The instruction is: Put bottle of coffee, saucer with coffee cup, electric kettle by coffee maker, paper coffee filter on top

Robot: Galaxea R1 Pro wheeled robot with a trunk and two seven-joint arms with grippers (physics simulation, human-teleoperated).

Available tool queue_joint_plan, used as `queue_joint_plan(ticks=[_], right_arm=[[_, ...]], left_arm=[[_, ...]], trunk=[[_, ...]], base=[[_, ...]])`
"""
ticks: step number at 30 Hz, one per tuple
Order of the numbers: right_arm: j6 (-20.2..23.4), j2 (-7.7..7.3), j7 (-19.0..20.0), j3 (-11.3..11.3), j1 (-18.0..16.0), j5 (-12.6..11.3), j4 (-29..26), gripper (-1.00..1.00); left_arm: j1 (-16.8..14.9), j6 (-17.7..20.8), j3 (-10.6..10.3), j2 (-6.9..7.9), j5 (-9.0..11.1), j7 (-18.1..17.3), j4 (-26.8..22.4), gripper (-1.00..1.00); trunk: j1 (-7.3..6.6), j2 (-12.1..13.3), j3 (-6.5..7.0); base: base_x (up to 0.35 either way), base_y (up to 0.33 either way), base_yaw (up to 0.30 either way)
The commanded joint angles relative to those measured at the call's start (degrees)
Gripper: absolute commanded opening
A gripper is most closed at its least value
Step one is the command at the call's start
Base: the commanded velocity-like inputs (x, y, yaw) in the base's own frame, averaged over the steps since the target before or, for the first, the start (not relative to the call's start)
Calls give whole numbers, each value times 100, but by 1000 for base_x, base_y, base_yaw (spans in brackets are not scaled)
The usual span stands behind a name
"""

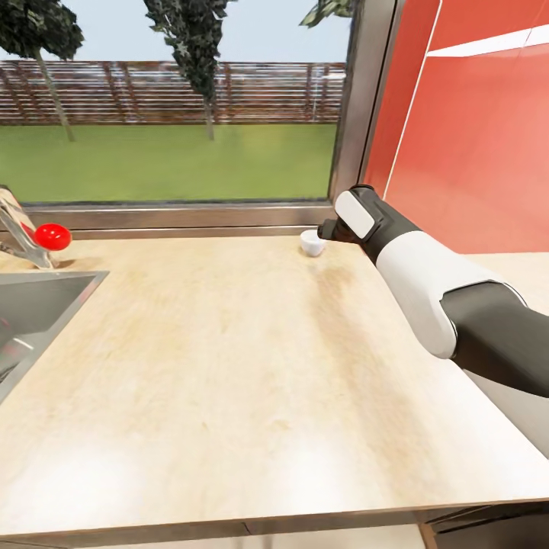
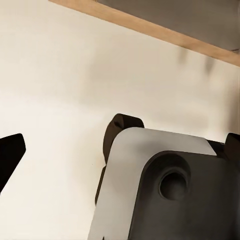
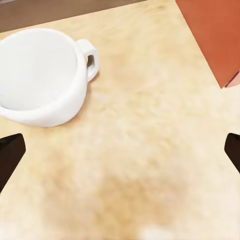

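A small white coffee cup (image 1: 311, 242) stands upright and empty at the back of the light wooden countertop (image 1: 229, 343), near the window sill. My right arm reaches over the counter, and its gripper (image 1: 329, 229) hovers just right of the cup. In the right wrist view the cup (image 3: 40, 75) sits ahead with its handle turned toward the middle, and the right gripper (image 3: 120, 155) is open with nothing between its dark fingertips (image 3: 10, 155). The left gripper (image 2: 120, 150) is open over a pale surface, above a grey part of my own body (image 2: 165, 185).
A steel sink (image 1: 30, 305) is set into the counter at the left, with a faucet (image 1: 19, 229) and a red knob (image 1: 52, 236). A window (image 1: 175, 99) runs along the back. A red wall (image 1: 473, 137) closes the right side.
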Motion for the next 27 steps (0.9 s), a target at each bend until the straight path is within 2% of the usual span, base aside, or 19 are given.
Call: queue_joint_plan(ticks=[1, 20, 27], right_arm=[[18, -3, -44, 43, -4, -61, -6, 100], [9, -3, -44, 43, 12, -61, -6, 100], [9, -3, -44, 43, 14, -61, -6, 100]], left_arm=[[-4, -18, -8, 2, 24, -21, 8, 100], [-4, -21, -8, 2, 24, -21, 8, 100], [-4, -21, -8, 2, 24, -21, 8, 100]], trunk=[[0, -2, -5], [0, -2, -5], [0, -2, -5]], base=[[12, 0, 0], [115, 0, 0], [39, 0, 0]])
